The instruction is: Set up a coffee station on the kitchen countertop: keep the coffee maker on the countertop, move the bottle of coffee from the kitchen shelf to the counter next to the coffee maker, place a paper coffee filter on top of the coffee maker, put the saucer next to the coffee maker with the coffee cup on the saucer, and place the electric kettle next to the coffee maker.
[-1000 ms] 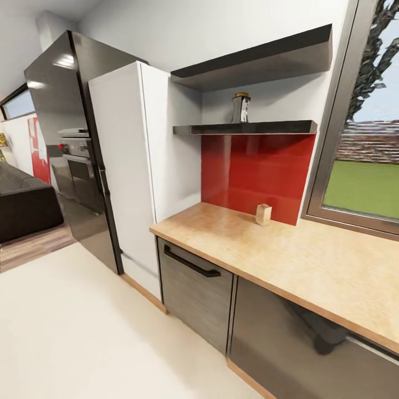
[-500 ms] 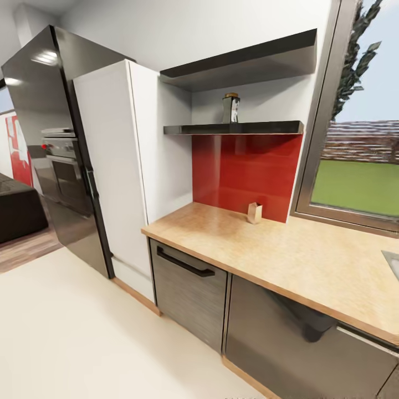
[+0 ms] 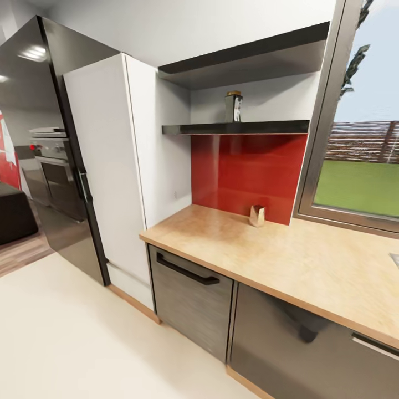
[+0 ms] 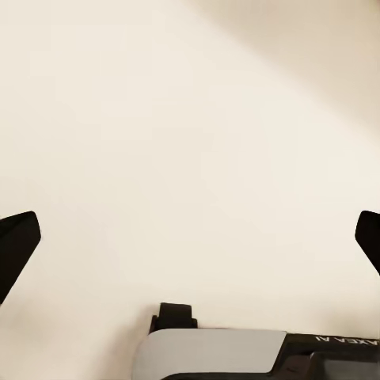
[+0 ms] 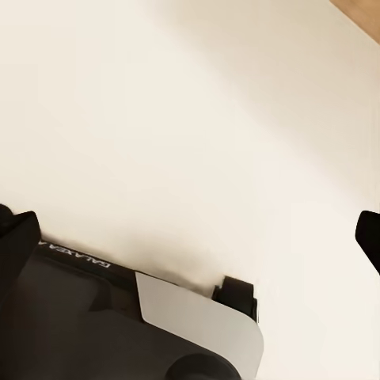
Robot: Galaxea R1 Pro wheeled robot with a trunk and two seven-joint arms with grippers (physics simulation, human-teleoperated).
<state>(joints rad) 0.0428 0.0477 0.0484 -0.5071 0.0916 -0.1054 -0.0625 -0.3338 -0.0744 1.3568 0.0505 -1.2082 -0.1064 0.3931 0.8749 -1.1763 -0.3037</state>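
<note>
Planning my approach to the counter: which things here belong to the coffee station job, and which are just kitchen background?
Job:
- dark coffee bottle with brown lid on black lower shelf
- light wooden countertop

Background:
- small tan box
- black fridge
- window

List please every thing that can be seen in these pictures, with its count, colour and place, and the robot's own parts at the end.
bottle of coffee: 1, dark with a brown lid, upright on the lower wall shelf
wall shelves: 2, black, above the red backsplash
small box: 1, light tan, on the countertop against the backsplash
countertop: 1, light wood, under the window
backsplash: 1, red, behind the countertop
drawer front with handle: 1, grey with black handle, below the countertop
tall cabinet: 1, white, beside the countertop
refrigerator: 1, glossy black, next to the white cabinet
window: 1, grey frame, showing grass and a fence
floor: cream
left tool: 1, black fingers spread, over the floor
right tool: 1, black fingers spread, over the floor
</note>
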